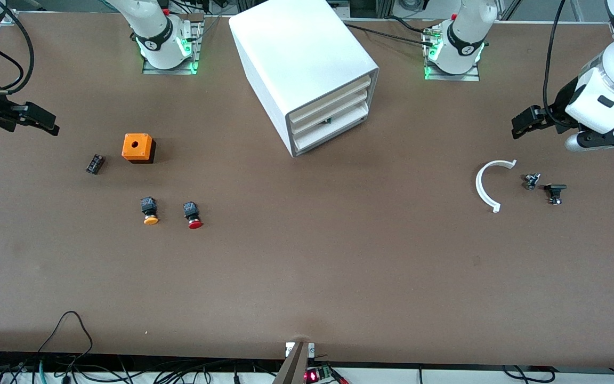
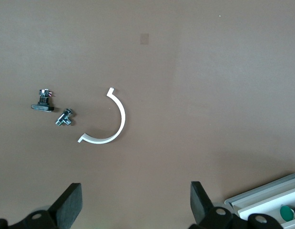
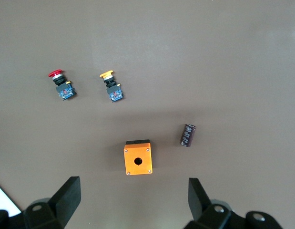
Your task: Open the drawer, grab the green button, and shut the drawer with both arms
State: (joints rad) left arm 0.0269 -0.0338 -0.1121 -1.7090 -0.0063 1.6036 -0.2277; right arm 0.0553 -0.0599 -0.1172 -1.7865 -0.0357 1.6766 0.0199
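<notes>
The white cabinet (image 1: 307,64) stands at the back middle of the table, with its three drawers pushed in. The lowest drawer (image 1: 333,133) shows its sloped front. A green speck of the button (image 1: 327,121) shows in the gap above that front. In the left wrist view the green cap (image 2: 286,211) lies in the drawer tray (image 2: 261,198). My left gripper (image 1: 520,127) is open and empty, up over the table at the left arm's end (image 2: 134,205). My right gripper (image 1: 46,124) is open and empty over the right arm's end (image 3: 133,200).
An orange box (image 1: 137,147) (image 3: 137,158), a small dark part (image 1: 95,164), an orange-capped button (image 1: 150,210) and a red-capped button (image 1: 192,215) lie toward the right arm's end. A white arc (image 1: 485,186) (image 2: 109,124) and two small parts (image 1: 531,181) (image 1: 554,192) lie under the left gripper.
</notes>
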